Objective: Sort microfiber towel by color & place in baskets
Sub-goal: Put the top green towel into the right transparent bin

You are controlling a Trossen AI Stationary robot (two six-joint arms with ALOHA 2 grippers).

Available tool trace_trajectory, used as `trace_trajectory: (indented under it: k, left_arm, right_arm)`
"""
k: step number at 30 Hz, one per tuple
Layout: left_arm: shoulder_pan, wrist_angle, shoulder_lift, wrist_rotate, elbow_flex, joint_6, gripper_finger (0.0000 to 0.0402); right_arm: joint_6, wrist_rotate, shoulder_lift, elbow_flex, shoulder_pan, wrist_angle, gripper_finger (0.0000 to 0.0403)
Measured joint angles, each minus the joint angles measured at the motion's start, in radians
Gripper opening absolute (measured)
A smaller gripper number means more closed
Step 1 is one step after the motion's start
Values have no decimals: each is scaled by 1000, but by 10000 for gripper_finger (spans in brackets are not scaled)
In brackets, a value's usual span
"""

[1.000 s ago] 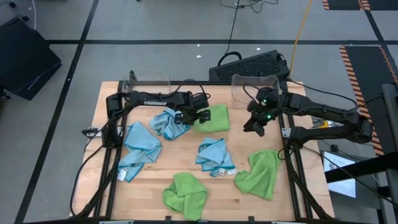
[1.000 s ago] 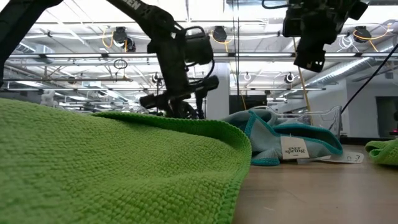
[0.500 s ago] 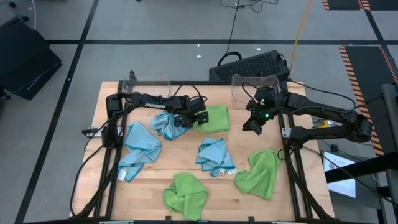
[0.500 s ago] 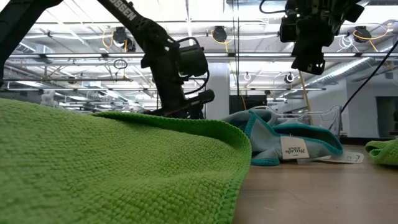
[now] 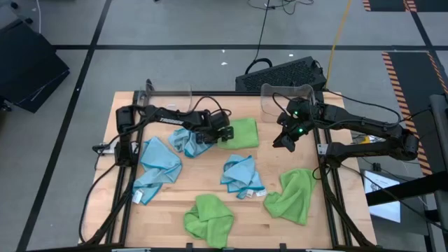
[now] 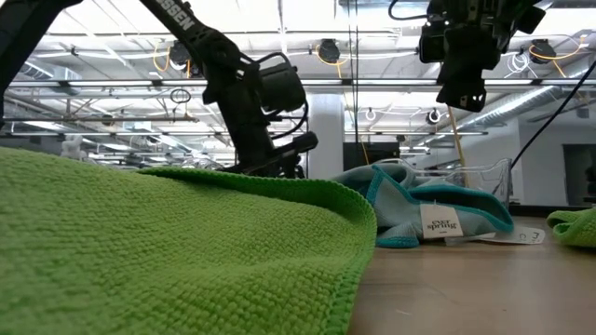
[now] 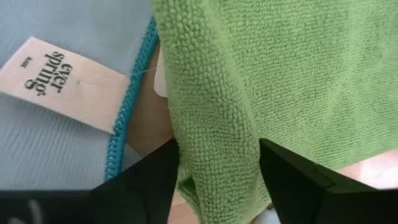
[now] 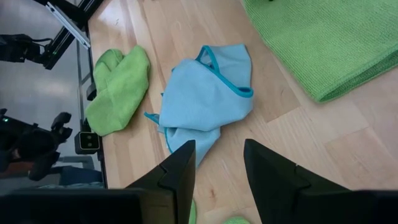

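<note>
A wooden table (image 5: 119,175) carries three blue towels (image 5: 159,162), three green towels (image 5: 208,218) and two clear baskets (image 5: 285,98).

green towel (image 6: 140,251) (near one) fills low view.

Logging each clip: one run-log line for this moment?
left gripper: fingers straddling green towel edge | right gripper: raised, empty | baskets: empty
</note>
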Motion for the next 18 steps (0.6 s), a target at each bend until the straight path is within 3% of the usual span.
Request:
trace_trajectory:
  k: [8,12,18]
  left_arm:
    - [-18,19,9,-65,-2,-16,139]
    - [-17,65,43,-34,0,12,106]
    - [-53,130,60,-114,1,70,13]
  right_arm:
    - [-11,0,0,0,0,0,128]
    - [-16,0,0,0,0,11,128]
    - [-1,0,0,0,0,25,128]
